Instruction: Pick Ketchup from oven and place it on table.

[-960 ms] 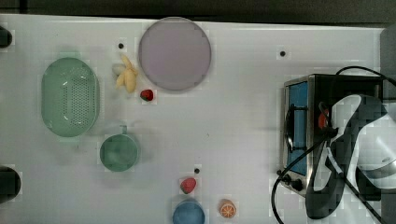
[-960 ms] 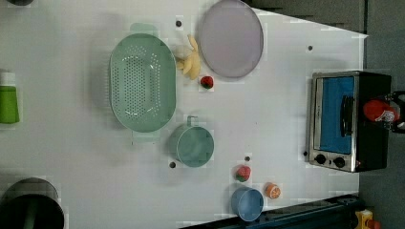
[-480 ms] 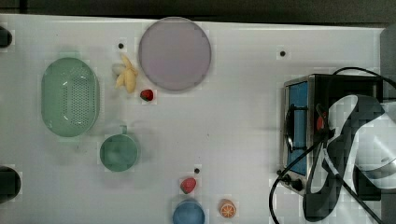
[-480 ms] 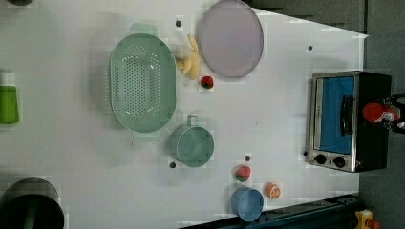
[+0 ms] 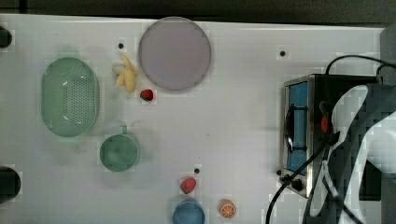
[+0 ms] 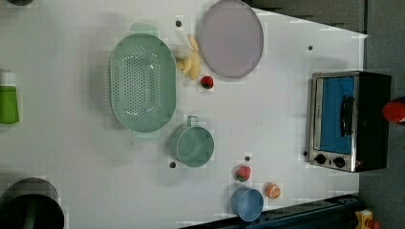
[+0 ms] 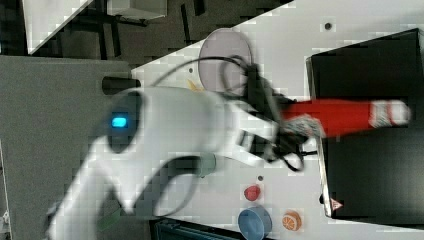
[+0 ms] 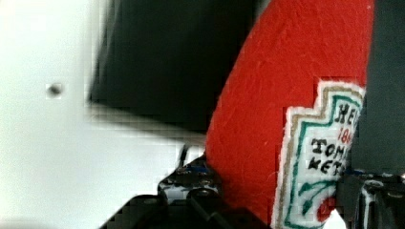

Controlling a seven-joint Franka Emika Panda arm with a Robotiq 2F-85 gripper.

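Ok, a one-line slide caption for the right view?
Gripper shut on the ketchup, bottle lying level above the oven.

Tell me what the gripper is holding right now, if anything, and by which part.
The gripper is shut on the ketchup, gripping its wide red body at the end away from the white cap. The bottle lies over the oven top.

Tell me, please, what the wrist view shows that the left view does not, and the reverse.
Wrist view alone: the ketchup's white label with lettering, seen close, and the gripper shut on the bottle. Left view alone: the oven's blue glass door, the green colander, the plate, the mug and the blue bowl. Both share the ketchup, the oven's black top and the white table.
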